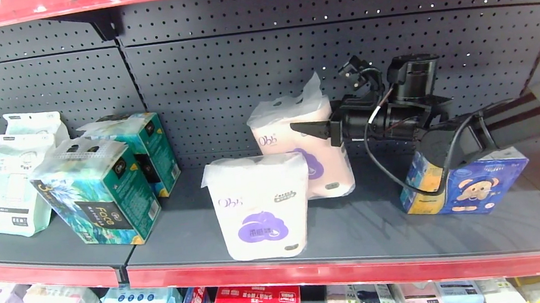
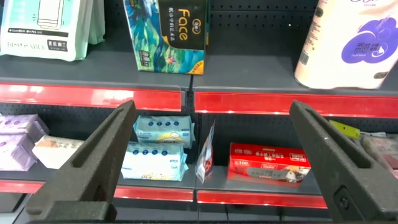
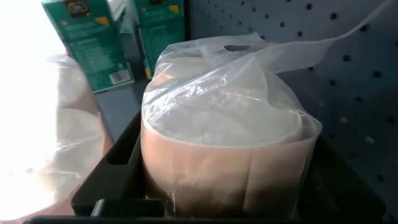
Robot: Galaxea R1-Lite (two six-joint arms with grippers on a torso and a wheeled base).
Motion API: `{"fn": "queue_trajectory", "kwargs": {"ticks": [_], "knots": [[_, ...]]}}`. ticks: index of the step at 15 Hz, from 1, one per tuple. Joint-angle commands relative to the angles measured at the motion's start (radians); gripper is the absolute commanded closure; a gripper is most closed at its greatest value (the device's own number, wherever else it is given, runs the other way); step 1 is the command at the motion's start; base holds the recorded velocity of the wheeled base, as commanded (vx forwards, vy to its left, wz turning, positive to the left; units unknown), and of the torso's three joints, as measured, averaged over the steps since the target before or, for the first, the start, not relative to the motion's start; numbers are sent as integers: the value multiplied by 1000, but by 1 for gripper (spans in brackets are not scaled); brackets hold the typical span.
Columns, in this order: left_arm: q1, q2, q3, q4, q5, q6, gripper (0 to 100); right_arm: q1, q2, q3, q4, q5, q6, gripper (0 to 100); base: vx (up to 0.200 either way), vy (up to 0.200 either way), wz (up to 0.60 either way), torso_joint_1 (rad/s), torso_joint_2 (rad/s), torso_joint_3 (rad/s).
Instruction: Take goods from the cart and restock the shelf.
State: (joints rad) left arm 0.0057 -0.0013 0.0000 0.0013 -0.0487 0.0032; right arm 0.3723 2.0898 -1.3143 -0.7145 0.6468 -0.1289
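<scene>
Two white toilet paper packs with purple print stand on the grey shelf (image 1: 379, 220). The front pack (image 1: 258, 206) is near the red edge and also shows in the left wrist view (image 2: 348, 43). The rear pack (image 1: 291, 118) stands by the pegboard back wall. My right gripper (image 1: 305, 129) reaches in from the right and is shut on that rear pack (image 3: 224, 124), one finger on each side. The right gripper (image 3: 224, 168) holds it by its upper part. My left gripper (image 2: 212, 109) is open with nothing in it, in front of the shelves at about shelf-edge height.
Two green tissue boxes (image 1: 96, 191) (image 1: 153, 149) and white pouches (image 1: 14, 185) fill the shelf's left part. A blue pack with a cartoon bear lies under my right arm. The lower shelf holds a red box (image 1: 259, 302) and blue wipes (image 2: 158, 146).
</scene>
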Motion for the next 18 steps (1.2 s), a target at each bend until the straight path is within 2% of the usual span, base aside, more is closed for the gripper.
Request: {"fn": "queue_trajectory", "kwargs": {"ticks": [1,4,13,16,18], "knots": [[0,1,0,0,0,0,0,-1,18,-11,-2,22,-1,100,0,0,0,0,0,0],[0,1,0,0,0,0,0,-9,39,-22,-13,40,-3,100,0,0,0,0,0,0],[0,1,0,0,0,0,0,-43,102,-11,-155,40,57,100,0,0,0,0,0,0],[0,1,0,0,0,0,0,-75,107,12,-180,102,57,100,0,0,0,0,0,0],[0,1,0,0,0,0,0,-72,111,17,-209,105,74,100,0,0,0,0,0,0]]}}
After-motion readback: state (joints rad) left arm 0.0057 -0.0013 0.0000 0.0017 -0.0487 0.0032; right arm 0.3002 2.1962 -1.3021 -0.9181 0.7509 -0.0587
